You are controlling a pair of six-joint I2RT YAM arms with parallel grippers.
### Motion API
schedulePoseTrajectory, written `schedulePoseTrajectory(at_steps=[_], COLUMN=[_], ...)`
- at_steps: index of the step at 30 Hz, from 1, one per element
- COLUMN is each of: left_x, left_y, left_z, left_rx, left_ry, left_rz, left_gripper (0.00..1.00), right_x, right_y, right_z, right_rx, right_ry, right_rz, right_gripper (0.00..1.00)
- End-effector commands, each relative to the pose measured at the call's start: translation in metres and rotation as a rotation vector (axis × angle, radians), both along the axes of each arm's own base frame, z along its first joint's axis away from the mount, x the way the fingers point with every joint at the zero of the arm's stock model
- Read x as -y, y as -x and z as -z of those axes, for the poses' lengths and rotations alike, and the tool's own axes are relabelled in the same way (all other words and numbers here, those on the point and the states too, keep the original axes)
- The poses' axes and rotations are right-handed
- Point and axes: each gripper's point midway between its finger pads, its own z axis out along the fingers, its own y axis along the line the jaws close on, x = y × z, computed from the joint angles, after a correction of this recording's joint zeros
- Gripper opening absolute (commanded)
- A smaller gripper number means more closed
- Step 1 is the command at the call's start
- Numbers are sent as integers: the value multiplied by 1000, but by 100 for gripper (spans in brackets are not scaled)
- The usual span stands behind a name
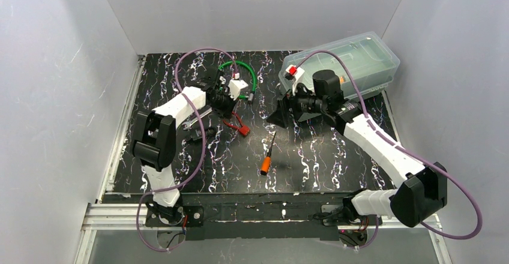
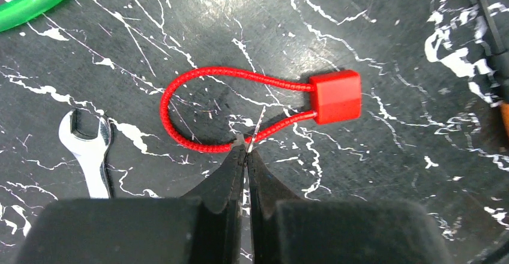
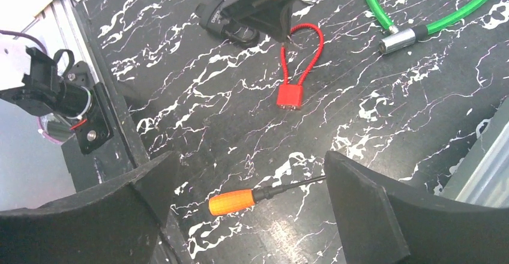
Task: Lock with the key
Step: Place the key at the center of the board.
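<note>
The left gripper (image 2: 246, 149) is pinched fully together, and a thin silvery sliver, seemingly the key (image 2: 257, 127) seen edge-on, pokes out from between its tips. The tips sit right over the near strand of the red cable lock (image 2: 336, 96). The lock's square body lies flat on the table at 2 o'clock from them and its loop curves round to 10 o'clock. A wrench (image 2: 89, 150) lies at 9 o'clock and a green cable (image 2: 36, 0) at 11 o'clock. The right gripper (image 3: 249, 162) hovers with its fingers spread wide and holds nothing. The orange-handled screwdriver (image 3: 231, 202) lies on the table beneath it, at 7 o'clock from the lock in that view
</note>
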Motion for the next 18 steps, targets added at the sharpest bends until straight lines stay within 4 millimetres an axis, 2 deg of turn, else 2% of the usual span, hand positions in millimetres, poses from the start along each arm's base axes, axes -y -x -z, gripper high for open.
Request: schedulePoseTrajectory(at_steps=[1, 4, 7, 9, 11, 14, 16, 18], left_x=[-2, 0, 2, 4, 5, 3, -9, -22], left_y=[-10, -11, -10, -8, -4, 2, 15, 27], left_z=[0, 5, 12, 12, 3, -16, -40, -47], left_rx=[45, 32, 21, 11, 5, 14, 44, 30], left_ry=[-70, -64, -61, -49, -36, -27, -42, -53], left_rz=[39, 30, 27, 25, 26, 38, 61, 74], left_gripper=[0, 0, 6, 21, 35, 47, 65, 76], right_x=[3, 7, 8, 8, 8, 9, 10, 9], right_y=[-1, 0, 5, 10, 13, 12, 11, 9], right_z=[-25, -25, -26, -25, -24, -22, -18, -15], right_rx=[-8, -19, -25, -25, -24, -23, -25, -29], right_ry=[-108, -128, -151, -156, -156, -151, -145, -142], right_rz=[23, 4, -28, -53, -65, -63, -52, -49], right_gripper=[98, 98, 98, 98, 98, 98, 98, 98])
